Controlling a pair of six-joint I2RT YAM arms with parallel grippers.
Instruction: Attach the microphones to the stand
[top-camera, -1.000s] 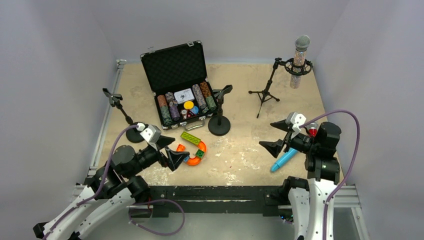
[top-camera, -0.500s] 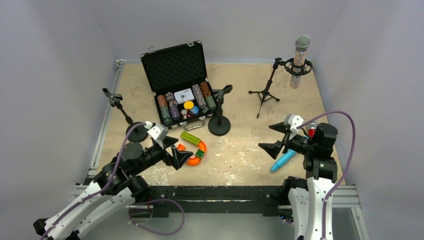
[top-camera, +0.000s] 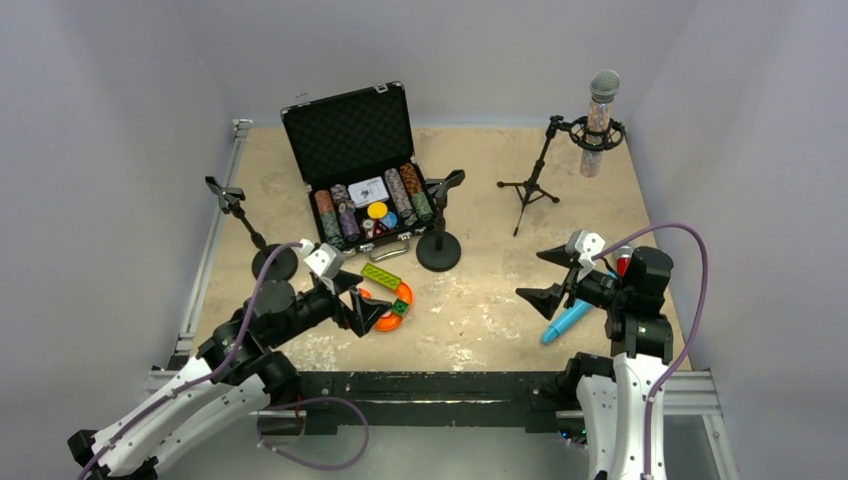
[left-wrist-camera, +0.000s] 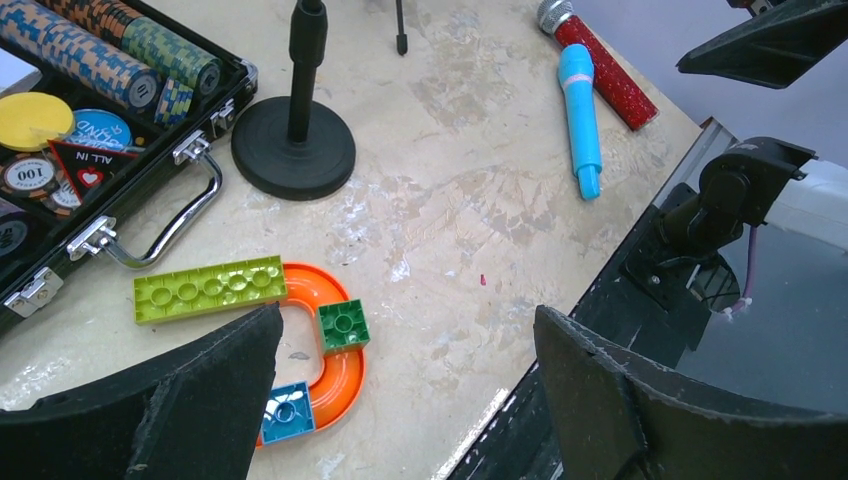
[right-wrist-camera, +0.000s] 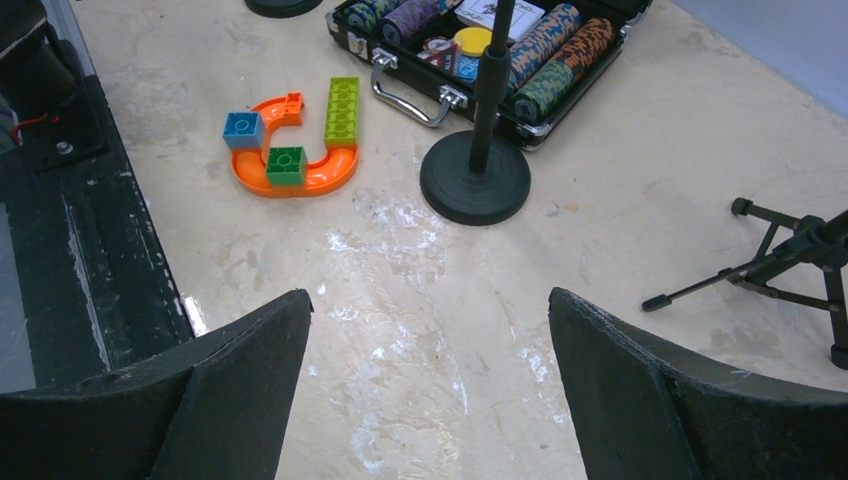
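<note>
A silver-pink glitter microphone (top-camera: 598, 120) stands upright in the clip of the tripod stand (top-camera: 530, 185) at the back right. A light-blue microphone (top-camera: 568, 320) lies on the table by my right arm, also in the left wrist view (left-wrist-camera: 581, 120). Beside it lies a red glitter microphone (left-wrist-camera: 600, 65), mostly hidden behind the right arm from above. A round-base stand (top-camera: 438, 250) with nothing in its clip is mid-table, and another (top-camera: 268, 262) is at the left. My left gripper (top-camera: 352, 302) hangs open over the toy bricks. My right gripper (top-camera: 535, 272) is open above bare table, left of the blue microphone.
An open black poker-chip case (top-camera: 360, 170) sits at the back centre with its handle toward me. Coloured toy bricks on an orange curved track (top-camera: 385, 295) lie under the left gripper. A black frame rail (top-camera: 430, 385) runs along the near table edge.
My left arm has moved only slightly, its open gripper still over the toy bricks. The right gripper has barely shifted.
</note>
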